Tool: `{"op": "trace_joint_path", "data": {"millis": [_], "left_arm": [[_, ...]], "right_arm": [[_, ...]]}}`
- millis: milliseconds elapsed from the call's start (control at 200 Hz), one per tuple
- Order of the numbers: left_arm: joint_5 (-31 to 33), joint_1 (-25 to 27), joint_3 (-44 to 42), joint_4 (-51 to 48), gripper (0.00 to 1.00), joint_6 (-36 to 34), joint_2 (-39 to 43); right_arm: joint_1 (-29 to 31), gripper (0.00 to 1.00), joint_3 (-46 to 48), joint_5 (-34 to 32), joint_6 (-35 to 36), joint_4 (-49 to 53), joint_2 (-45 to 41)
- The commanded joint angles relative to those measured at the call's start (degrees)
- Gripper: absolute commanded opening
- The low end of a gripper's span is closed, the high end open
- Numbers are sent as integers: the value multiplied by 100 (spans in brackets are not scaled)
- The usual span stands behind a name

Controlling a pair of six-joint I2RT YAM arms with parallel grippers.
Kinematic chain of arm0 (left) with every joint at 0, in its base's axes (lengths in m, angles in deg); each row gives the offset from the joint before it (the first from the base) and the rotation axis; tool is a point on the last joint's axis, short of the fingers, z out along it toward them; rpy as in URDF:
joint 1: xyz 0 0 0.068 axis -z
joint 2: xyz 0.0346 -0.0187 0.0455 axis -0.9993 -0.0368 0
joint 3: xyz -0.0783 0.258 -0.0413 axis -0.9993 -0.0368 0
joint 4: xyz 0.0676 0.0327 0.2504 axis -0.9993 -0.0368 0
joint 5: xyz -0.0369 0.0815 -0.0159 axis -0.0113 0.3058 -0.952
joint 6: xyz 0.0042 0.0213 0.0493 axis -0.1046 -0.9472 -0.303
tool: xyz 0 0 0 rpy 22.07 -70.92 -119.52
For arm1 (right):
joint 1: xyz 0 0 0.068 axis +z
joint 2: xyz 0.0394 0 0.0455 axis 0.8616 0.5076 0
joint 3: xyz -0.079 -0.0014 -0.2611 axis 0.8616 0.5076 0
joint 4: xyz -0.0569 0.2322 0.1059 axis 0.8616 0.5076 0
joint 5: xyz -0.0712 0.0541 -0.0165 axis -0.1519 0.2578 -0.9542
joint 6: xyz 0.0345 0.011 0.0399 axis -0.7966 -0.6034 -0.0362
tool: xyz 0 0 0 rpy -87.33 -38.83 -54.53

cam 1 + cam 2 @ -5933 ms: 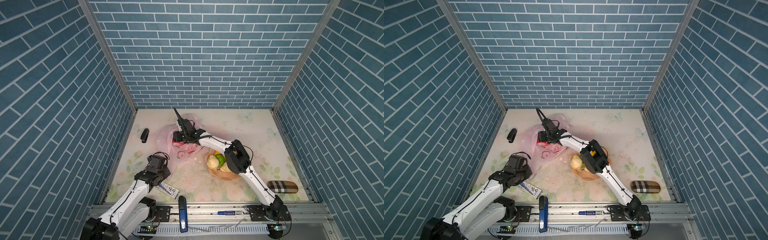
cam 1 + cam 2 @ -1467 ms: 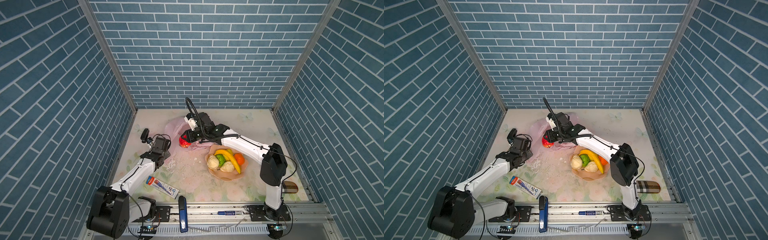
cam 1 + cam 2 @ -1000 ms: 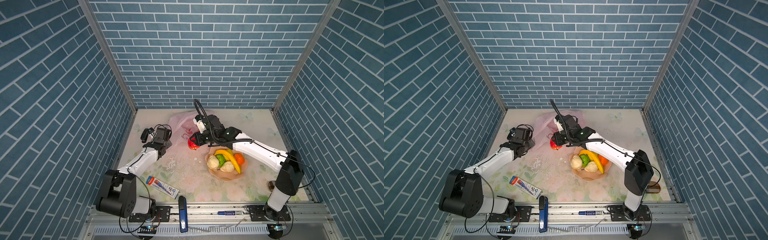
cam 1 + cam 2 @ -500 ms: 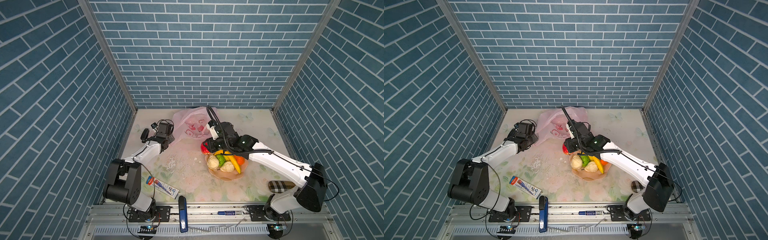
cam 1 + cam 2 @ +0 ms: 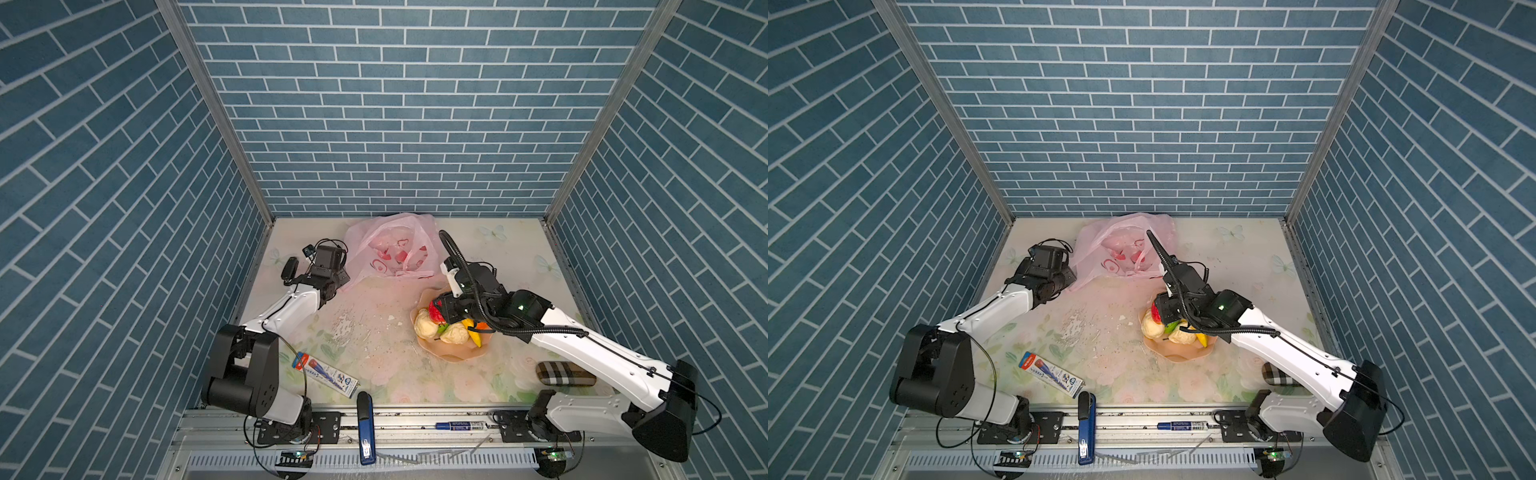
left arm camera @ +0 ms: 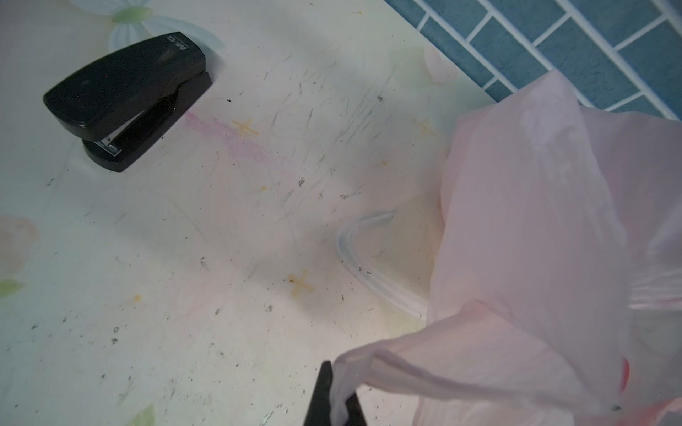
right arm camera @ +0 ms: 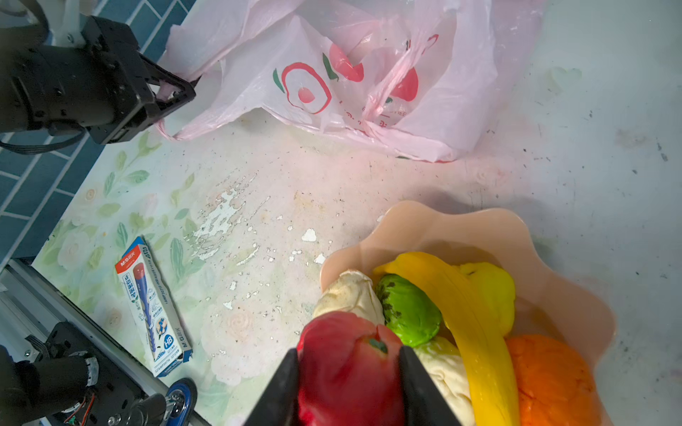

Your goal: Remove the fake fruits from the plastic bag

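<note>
Blue brick walls (image 5: 395, 104), scuffed floral tabletop (image 5: 374, 332)

Plastic bag (image 7: 424, 92): thin translucent pink film, crinkled, faint sheen, red print.
Red fruit (image 7: 347, 369): smooth, glossy plastic skin.
Banana (image 7: 476, 332): smooth yellow, satin sheen.
Green fruit (image 7: 409, 313): waxy, with a dark pitted patch at one end.
Cream fruit (image 7: 350, 293): matt, creased surface.
Orange (image 7: 553, 376): matt, finely dimpled.
Plate (image 7: 443, 225): peach plastic, smooth, soft gloss.
Counter (image 7: 332, 184): floral-printed covering, matt, scratched, print flaked away in white patches.
Black stapler (image 6: 125, 92): smooth plastic, low sheen, bright metal in its mouth.
Pencil box (image 7: 151, 298): printed card, glossy.
Glasses case (image 5: 561, 373): checked cloth, matt.
Walls (image 5: 395, 124): brick-patterned panels, matt.
Corner posts (image 5: 218, 112): dull grey metal.
</note>
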Motion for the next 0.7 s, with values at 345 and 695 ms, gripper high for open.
{"op": "trace_joint_path", "data": {"millis": [345,695], "left_arm": [[32,131,-270,-73,2,-109,337],[126,171,-283,-198,2,-135,520]], "right_arm": [[-2,8,1088,-76,-521,-76,-280],[1,8,1587,-65,-670,-403,-320]]}}
